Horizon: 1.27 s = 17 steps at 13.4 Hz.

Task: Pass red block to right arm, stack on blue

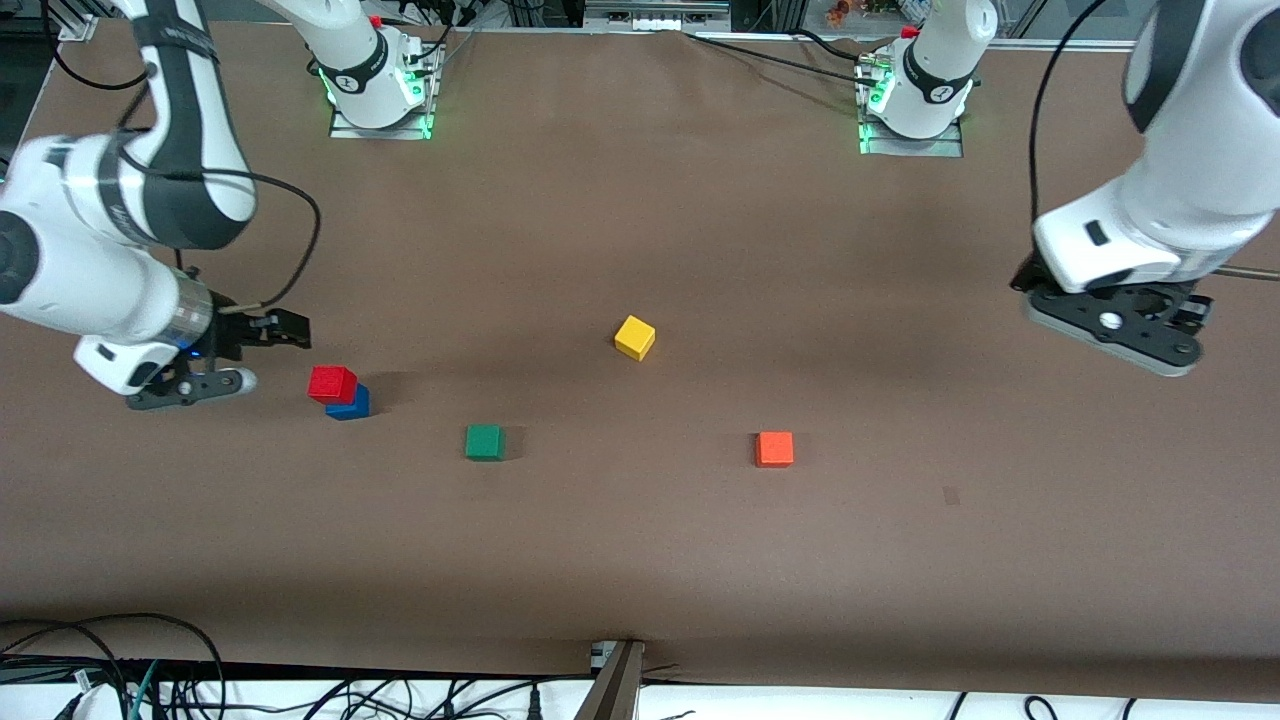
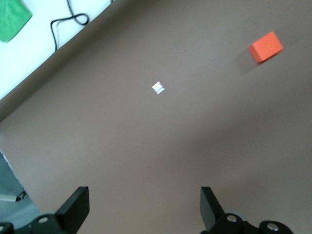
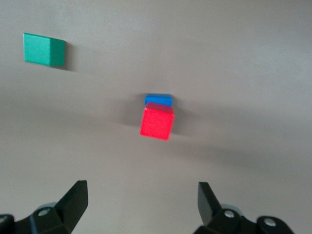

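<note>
Both pairs of jaws stand apart and hold nothing: the right gripper is high up near the stack toward the right arm's end of the table, and the left gripper is over bare table at the left arm's end, that arm moving. Sitting on the blue cube is the red block, though it looks shifted off centre, overhanging toward ten o'clock as the front camera sees it, so the stacking seems done but not neatly. My worry is that overhang: if the right gripper's fingers swing past or brush the red block, it could slide or tip off the blue one. Counting cubes, I see five, one of each colour: red, blue, a green cube at about four o'clock from the stack, a yellow cube near the table's middle, and an orange cube toward the left arm's end.
</note>
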{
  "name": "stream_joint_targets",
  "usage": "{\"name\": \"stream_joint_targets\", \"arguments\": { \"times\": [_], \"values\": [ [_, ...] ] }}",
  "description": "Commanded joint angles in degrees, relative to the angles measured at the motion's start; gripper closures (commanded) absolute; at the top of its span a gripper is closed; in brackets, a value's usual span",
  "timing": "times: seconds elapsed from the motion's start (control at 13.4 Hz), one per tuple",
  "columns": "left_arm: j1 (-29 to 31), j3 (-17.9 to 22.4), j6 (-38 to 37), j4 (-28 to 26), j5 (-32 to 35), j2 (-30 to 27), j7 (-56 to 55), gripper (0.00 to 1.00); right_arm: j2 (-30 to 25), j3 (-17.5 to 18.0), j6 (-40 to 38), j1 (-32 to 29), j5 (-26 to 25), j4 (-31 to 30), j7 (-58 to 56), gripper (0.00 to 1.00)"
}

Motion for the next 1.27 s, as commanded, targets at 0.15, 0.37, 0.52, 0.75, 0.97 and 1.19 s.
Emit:
{"name": "stream_joint_targets", "arguments": {
  "times": [0.15, 0.37, 0.52, 0.75, 0.97, 1.19],
  "values": [
    [5.98, -0.4, -0.54, 2.03, -5.69, 0.0, -1.66, 0.0, 0.98, -1.98, -15.93, -0.02, -1.41, 15.75, 0.7, 0.0],
    [11.52, -0.4, -1.33, 1.07, -12.11, -0.09, -5.27, 0.0, -2.51, -0.41, -17.25, -1.07, -1.32, 15.86, 0.43, 0.0],
    [12.31, -0.14, -4.84, 0.71, -12.3, -0.01, -9.74, 0.0, -4.9, 4.49, -17.7, -6.41, -2.72, 15.16, 0.26, 0.0],
    [12.84, -0.05, -6.25, 0.62, -12.21, -0.35, -11.87, 0.0, -10.16, 7.6, -18.74, -10.57, -5.35, 14.37, 0.35, 0.0],
    [13.02, -0.05, -6.69, 0.89, -11.6, -0.36, -11.79, 0.0, -13.96, 10.58, -20.5, -11.27, -10.02, 10.24, -0.01, 0.0],
    [13.02, -0.05, -6.6, 1.33, -11.68, -0.27, -11.69, 0.0, -13.7, 11.82, -24.63, -11.1, -9.76, 10.5, 6.02, 0.0]
  ]
}}
